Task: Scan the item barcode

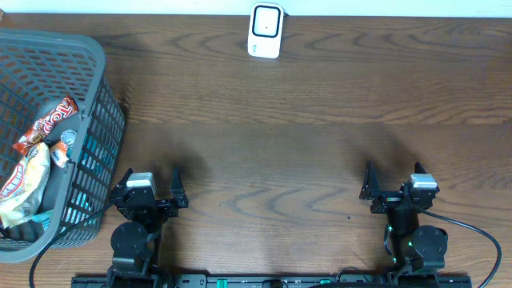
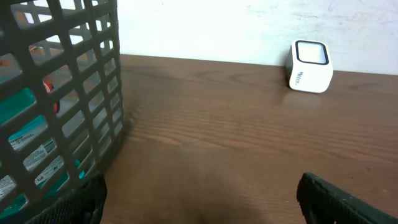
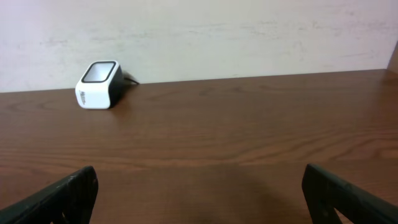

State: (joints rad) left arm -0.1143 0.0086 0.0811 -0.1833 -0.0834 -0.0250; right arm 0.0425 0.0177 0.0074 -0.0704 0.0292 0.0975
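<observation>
Overhead: dark grey plastic mesh basket (image 1: pixel 94 96) at the left edge of the brown wood-grain table (image 1: pixel 304 112), holding the items.
- Orange-red snack wrapper (image 1: pixel 53 120) lies on top with large white lettering; the letters run at an angle and I cannot read them with certainty.
- A crinkled yellow-and-white packet (image 1: pixel 22 182) lies just beside it.
- Left wrist view: through the mesh, a teal package (image 2: pixel 26 106) with white printed labels; the text is too small to read.

The white box-shaped barcode scanner with black-framed window (image 1: pixel 266 30) stands at the far edge of the table, centre, well apart from the basket. There is small blue print on its front face, illegible.

The left gripper (image 1: pixel 151 184) is near the basket's right side, jaws spread wide, nothing between them. The right gripper (image 1: pixel 392 182) is on the other side over bare table, jaws likewise spread, empty.
</observation>
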